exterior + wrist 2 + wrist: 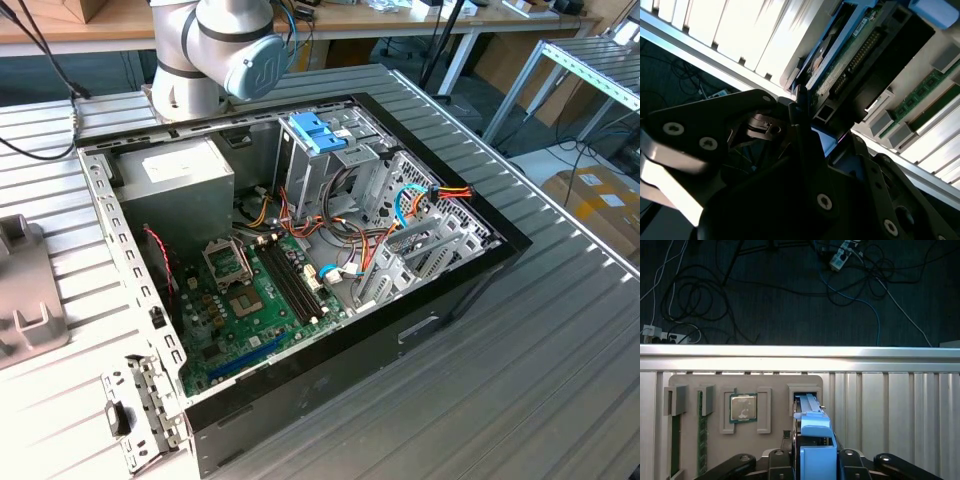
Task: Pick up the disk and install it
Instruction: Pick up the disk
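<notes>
Nearest to me in the first wrist view, the claw [815, 455] is clamped on the disk [812, 432], one dark finger [794, 442] tight against each side of its bright blue rail. The disk stands on edge, its far end in a slot of the grey holder tray [775, 382] on the worktop [890, 400]. In the second wrist view I see the disk's [860, 55] green circuit board and dark body between the blue rails. Beside it in the tray lie a processor chip [743, 407] and memory sticks [701, 440]. Past the worktop's edge, cables [850, 285] trail over the dark floor. In the exterior view, the open computer case [450, 290] lies below the arm [215, 50], a pale blue bracket [318, 130] in its drive cage.
</notes>
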Tool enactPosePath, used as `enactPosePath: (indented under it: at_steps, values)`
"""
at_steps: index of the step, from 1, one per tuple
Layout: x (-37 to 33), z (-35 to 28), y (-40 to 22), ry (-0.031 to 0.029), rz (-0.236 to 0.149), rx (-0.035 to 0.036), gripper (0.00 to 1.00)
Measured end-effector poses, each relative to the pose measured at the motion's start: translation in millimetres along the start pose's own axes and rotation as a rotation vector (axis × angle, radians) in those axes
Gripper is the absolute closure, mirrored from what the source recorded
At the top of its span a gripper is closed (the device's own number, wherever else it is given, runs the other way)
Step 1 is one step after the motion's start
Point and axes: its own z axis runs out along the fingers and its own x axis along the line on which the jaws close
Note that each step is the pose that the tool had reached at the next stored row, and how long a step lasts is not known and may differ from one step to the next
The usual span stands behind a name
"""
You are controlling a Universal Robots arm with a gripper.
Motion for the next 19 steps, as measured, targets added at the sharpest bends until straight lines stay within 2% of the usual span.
enactPosePath:
  at_steps: [19]
  values:
    - [-0.5, -8.4, 0.4, -0.0014, 0.000, -0.0001, 0.63]
